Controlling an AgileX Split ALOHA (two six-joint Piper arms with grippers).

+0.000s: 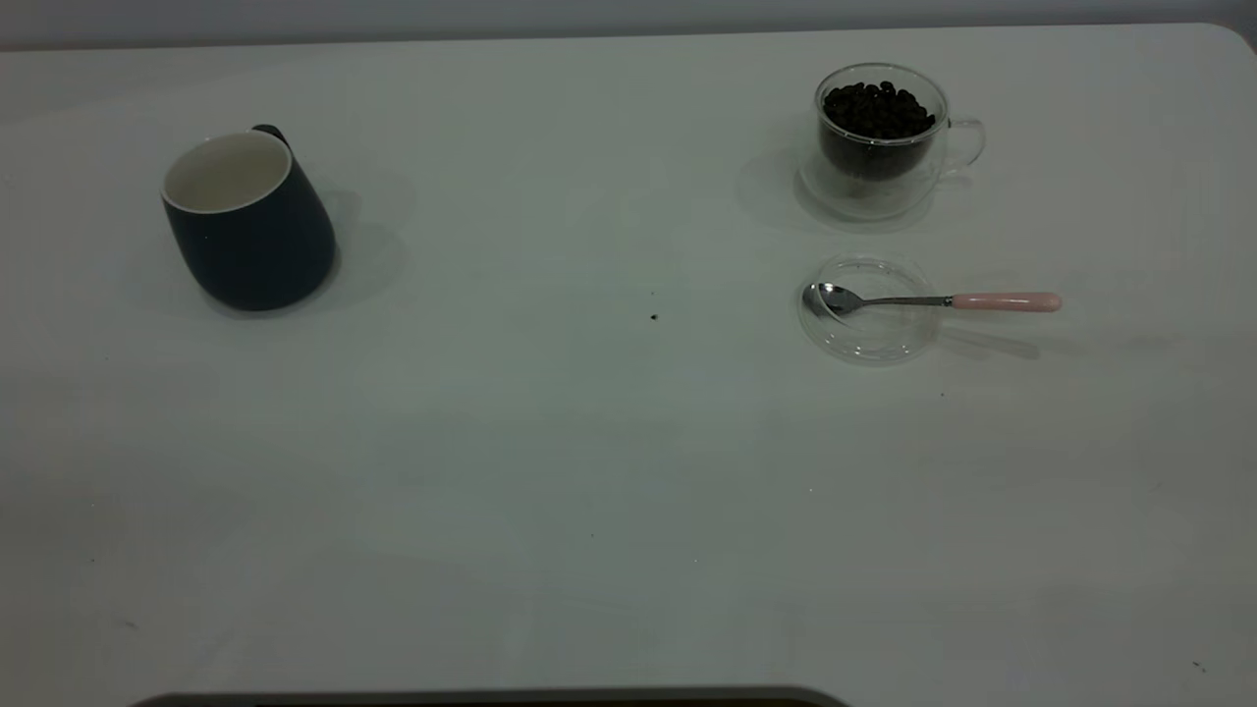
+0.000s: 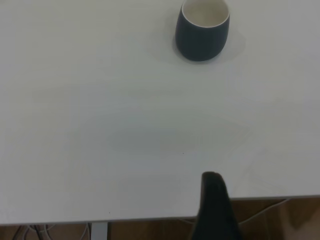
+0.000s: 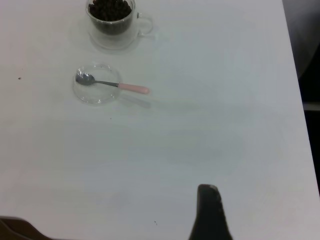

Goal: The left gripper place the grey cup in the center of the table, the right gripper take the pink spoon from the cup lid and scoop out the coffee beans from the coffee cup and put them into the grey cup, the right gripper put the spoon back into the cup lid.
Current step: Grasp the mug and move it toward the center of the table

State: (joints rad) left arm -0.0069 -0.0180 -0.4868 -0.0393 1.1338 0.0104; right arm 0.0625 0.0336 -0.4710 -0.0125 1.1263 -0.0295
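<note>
The grey cup is standing upright at the upper left of the exterior view, its pale inside showing and its handle pointing toward the far edge of the worktop. It is sitting well apart from everything else.

At the upper right of that view the glass coffee cup is holding a heap of dark coffee beans, its clear handle sticking out to the right. Just below it in the frame the clear cup lid is lying flat, and the pink spoon is resting across it: the metal bowl is sitting inside the lid at its left side, while the pink handle is reaching out past the lid's right rim.

A single dark speck is lying near the middle of the worktop, between the grey cup and the lid.

The worktop is showing as a plain white sheet with a rounded far right corner, and a pale wall is running along the top edge of the exterior view.

Neither arm is appearing in the exterior view. The left gripper is showing only as one dark finger at the bottom of the left wrist view, hanging over the near edge of the worktop, well away from the grey cup; whether it is apart or together cannot be told. The right gripper is likewise showing one dark finger at the bottom of the right wrist view, far from the spoon, and its state cannot be told either.
</note>
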